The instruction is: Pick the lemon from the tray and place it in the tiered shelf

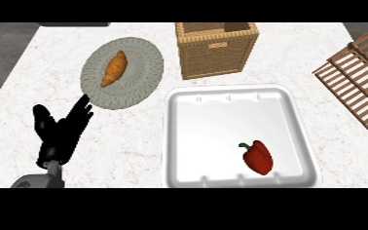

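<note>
I'm seeing left robot hand (61, 129) resting open at desk's (129, 141) left edge; glossy white tray (215, 117) holding red pepper (258, 158) near its front-right corner.

White tray (188, 126) sits flat at five o'clock. Wooden slatted structure (346, 80), apparently the tiered shelf, at three o'clock, partly cut off.

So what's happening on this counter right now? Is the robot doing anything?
Not much yet. Only the robot's left hand shows, open with fingers up at the lower left, holding nothing, its fingertips near the edge of a grey plate with a croissant on it. The right hand is out of sight. A red bell pepper lies in the white tray; no lemon is visible. Behind the tray stands a wicker basket, and a wooden slatted shelf sits at the right edge.
</note>
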### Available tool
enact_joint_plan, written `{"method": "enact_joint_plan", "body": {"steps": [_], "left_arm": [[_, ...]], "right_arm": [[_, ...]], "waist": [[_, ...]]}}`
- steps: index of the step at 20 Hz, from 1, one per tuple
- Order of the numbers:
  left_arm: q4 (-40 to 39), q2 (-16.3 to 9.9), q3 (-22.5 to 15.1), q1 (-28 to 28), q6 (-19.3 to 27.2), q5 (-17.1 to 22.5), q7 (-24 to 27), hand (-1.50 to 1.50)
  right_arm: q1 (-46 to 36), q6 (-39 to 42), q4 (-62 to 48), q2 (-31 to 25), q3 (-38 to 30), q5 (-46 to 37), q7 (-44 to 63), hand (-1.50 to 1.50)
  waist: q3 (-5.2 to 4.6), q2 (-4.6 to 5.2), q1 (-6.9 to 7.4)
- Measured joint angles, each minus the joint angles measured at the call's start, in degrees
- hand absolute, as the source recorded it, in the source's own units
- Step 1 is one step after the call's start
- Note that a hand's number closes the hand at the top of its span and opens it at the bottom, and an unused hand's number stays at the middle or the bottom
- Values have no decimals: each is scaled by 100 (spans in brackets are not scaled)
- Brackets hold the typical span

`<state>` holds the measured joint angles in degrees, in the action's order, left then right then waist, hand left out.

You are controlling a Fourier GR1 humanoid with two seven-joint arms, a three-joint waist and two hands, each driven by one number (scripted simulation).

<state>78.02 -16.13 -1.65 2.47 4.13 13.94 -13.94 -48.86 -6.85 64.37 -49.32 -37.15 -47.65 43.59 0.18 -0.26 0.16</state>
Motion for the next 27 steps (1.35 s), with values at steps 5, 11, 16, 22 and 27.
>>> {"method": "enact_joint_plan", "body": {"steps": [5, 11, 16, 22, 27], "left_arm": [[-77, 24, 41, 70, -11, -32, -29, 0], [-71, 12, 135, 16, -79, -28, 31, 0], [-67, 46, 150, -10, -44, -102, 75, 0], [14, 75, 236, -130, -71, -45, 72, 0], [145, 135, 204, -150, 27, -111, -110, 0]], "right_arm": [[-178, -481, 223, 27, -318, 347, 27, -150], [146, -1063, 508, -244, -730, 357, 67, -150], [458, -1241, 994, -600, -1039, 11, 653, -150], [1293, -890, 2075, -700, -2146, 354, 900, -150], [1958, 11, 3116, -670, -3053, 984, 1087, -150]], "waist": [[3, -2, 1], [0, -2, -27], [0, -20, -71], [-2, -43, -171], [-2, -49, -191]]}}
